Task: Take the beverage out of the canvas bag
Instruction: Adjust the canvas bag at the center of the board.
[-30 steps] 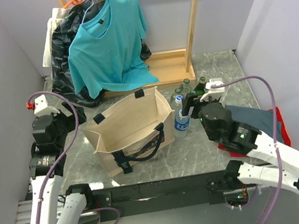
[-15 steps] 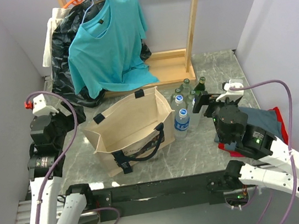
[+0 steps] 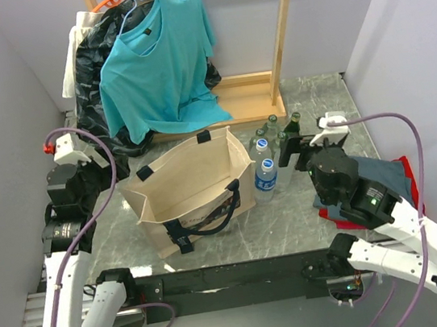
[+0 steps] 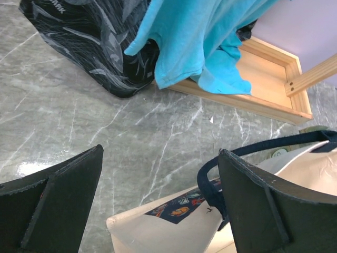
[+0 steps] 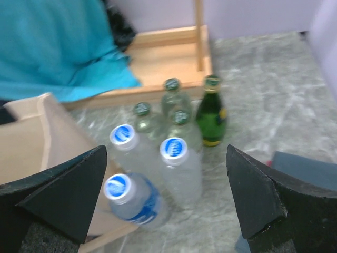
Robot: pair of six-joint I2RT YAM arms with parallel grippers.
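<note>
My left gripper (image 4: 160, 154) gapes empty left of the canvas bag (image 3: 184, 176), which looks hollow from above; the water bottles (image 5: 176, 158) stand upright just right of it, straight ahead of my wide-spread, nearer right gripper (image 5: 166, 153)

Matt canvas bag (image 3: 191, 190) on glossy marble table (image 3: 277, 232).

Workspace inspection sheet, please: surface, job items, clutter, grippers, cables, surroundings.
Surface: grey marble table, no spills seen.
Job's things: canvas bag upright and open, no bottle seen inside; bottles clustered beside it.
Clutter: teal T-shirt, black plastic bag, folded cloths.
Grippers: left gripper and right gripper with jaws open, empty.
Cables: purple cable looping at each wrist.
Surroundings: wooden rack, pale walls.
</note>
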